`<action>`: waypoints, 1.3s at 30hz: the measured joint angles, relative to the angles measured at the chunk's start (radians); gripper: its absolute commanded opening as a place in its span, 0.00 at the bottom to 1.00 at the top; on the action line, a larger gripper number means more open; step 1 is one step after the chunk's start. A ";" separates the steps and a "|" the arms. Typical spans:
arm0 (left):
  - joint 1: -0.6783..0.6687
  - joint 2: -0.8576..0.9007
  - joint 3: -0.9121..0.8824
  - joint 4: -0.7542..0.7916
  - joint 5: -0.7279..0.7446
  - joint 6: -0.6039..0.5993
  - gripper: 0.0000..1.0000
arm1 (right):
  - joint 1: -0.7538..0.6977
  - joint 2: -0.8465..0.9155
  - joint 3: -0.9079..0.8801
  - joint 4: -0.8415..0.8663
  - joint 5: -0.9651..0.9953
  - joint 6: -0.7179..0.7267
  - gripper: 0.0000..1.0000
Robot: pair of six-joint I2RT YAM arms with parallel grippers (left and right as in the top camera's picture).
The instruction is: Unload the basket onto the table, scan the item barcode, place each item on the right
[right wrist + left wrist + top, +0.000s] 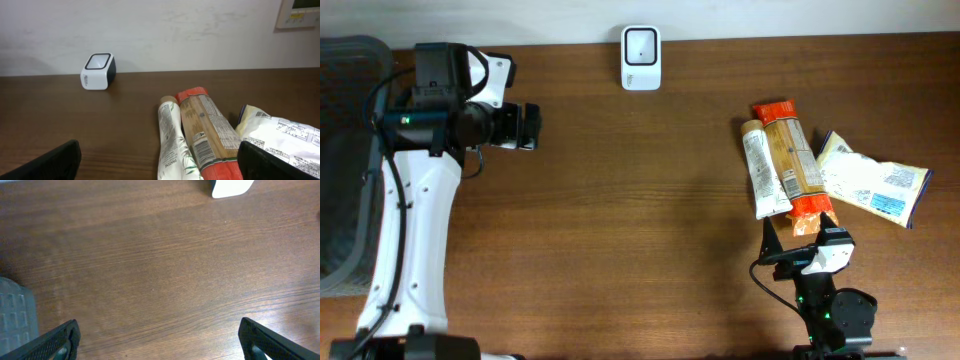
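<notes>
My right end effector (800,232) stands wide and empty; I'd grip the pasta packet (207,127), well right of the scanner (97,71), leaving its barcode uncovered.

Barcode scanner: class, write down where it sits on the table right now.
Overhead, the white scanner stands by the table's far edge near the middle, the left tool to its left, the food packets to its right.

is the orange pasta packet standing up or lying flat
Lying flat: the orange pasta packet rests lengthwise on the table, alongside the white tube.
</notes>
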 measured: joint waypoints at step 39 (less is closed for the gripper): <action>0.005 -1.577 -1.621 0.911 -0.095 0.037 0.99 | 0.000 -0.004 0.000 0.002 -0.007 0.000 0.99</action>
